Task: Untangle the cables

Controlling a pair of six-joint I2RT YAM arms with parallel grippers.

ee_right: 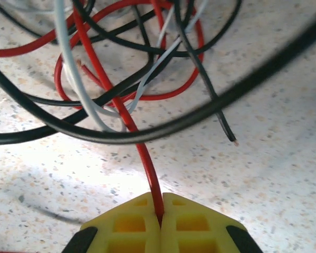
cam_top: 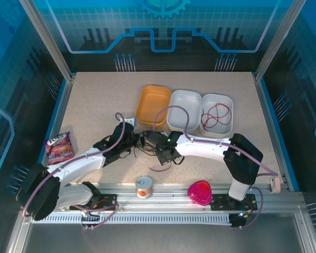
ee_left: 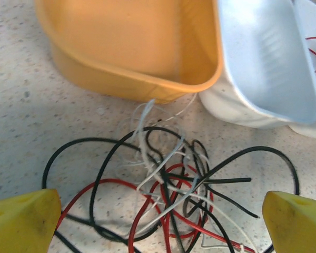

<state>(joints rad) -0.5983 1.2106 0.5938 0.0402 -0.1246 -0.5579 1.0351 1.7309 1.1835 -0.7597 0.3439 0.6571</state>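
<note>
As the cables [ee_left: 168, 184] lie knotted in the middle of the worktop [cam_top: 95, 100], just on the near side of the orange tray [ee_left: 137, 47], the right claw [ee_right: 160, 205] is clamped shut on the red cable [ee_right: 146, 158]. Its yellow fingers meet, and the strand is pinched between them and runs straight up into the heap. So the step in hand looks like drawing the red one out of the knot. The grip is made and the pull is yet to come.

Over on the other side, the left claw [ee_left: 158, 224] stands wide open and holds nothing, one yellow fingertip on each side of the pile. Whether it touches the worktop I can't tell.

Now the tricky part. From the grip, the red strand crosses a big black cable [ee_right: 210, 108] loop and a white cable [ee_right: 67, 63] before curling round on itself, and which lies over which isn't clear from here. The next move probably calls for a slow, steady draw away from the knot, watching that the loops slide off rather than cinch tight. If the whole bundle starts to travel, the open left claw is well placed to come down and pin the black and white strands.

On the far right another red wire [cam_top: 217, 113] lies in a white tray [cam_top: 230, 129], so a tray looks like the likely home for this one too.
</note>
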